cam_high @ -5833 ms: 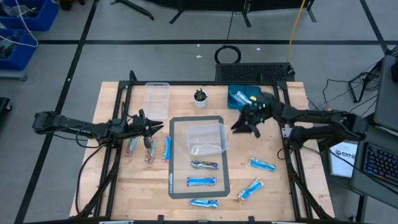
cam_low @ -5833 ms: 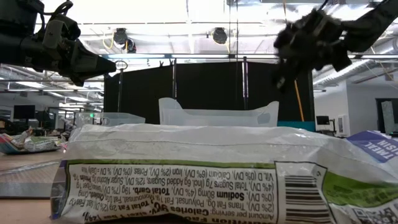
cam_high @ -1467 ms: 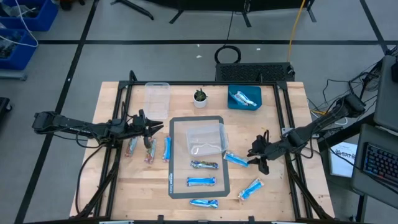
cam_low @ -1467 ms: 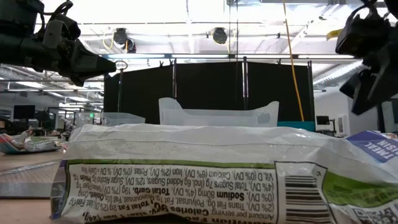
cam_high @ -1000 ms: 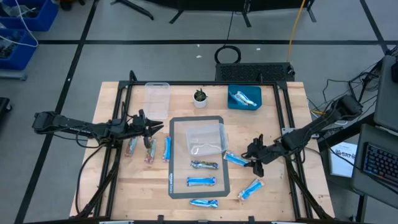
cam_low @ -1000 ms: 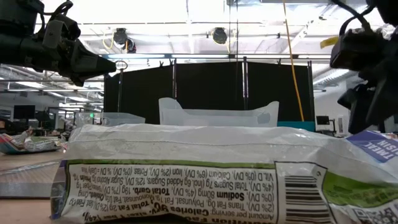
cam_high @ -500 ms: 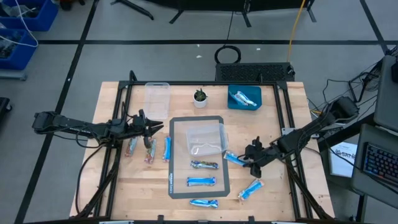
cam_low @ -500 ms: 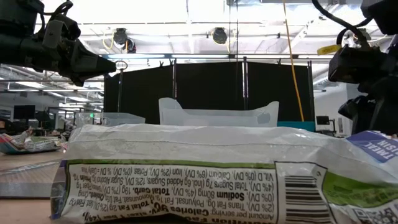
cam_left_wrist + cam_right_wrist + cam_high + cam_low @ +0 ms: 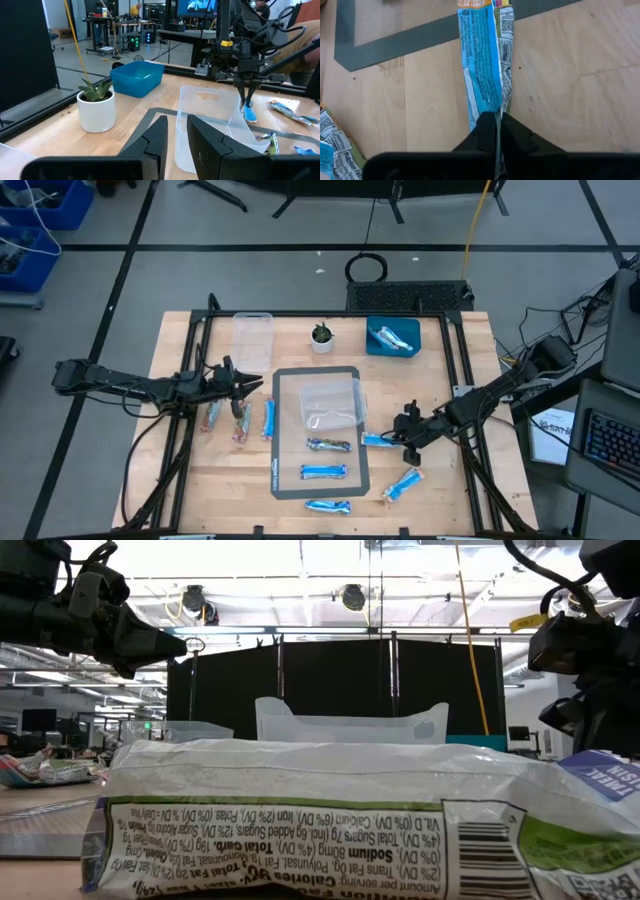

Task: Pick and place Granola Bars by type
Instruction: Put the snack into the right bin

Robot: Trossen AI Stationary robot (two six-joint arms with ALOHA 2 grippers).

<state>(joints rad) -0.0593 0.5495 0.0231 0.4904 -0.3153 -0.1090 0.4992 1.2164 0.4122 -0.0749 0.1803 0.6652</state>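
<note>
- Right gripper (image 9: pixel 403 438): right of centre in the high view, low over the table at the mat's right edge; fingers (image 9: pixel 512 135) pinched on the end of a blue bar (image 9: pixel 482 65), wrapper caught between the tips in the right wrist view.
- Held bar: flat on bare wood just off the mat (image 9: pixel 285 480), far end over the mat border.
- Left gripper (image 9: pixel 245 387): left of centre, waiting beside the mat; fingers (image 9: pixel 154 140) parted a little, nothing between them.
- Other bars: two on the mat's lower half (image 9: pixel 325 472); one just below the mat; one lower right (image 9: pixel 402 483); three left of the mat (image 9: pixel 240 422), one of them brownish; a few in the blue bin (image 9: pixel 393 338), upper right.
- Also on the table: clear tub (image 9: pixel 331 402) on the mat, second tub (image 9: pixel 253 340) upper left, potted plant (image 9: pixel 321 336).
- Step in hand, as judged: lift of the pinched bar for sorting.
- Handling advice: straight rise first, since the grip is only at the foil end and the bar likely hangs and swings; slow travel; enough height to clear the tub rim; grip closed until the bar is over its place.
- Risk: thin slick foil, slip from a tip-only pinch likely under a jerk.
</note>
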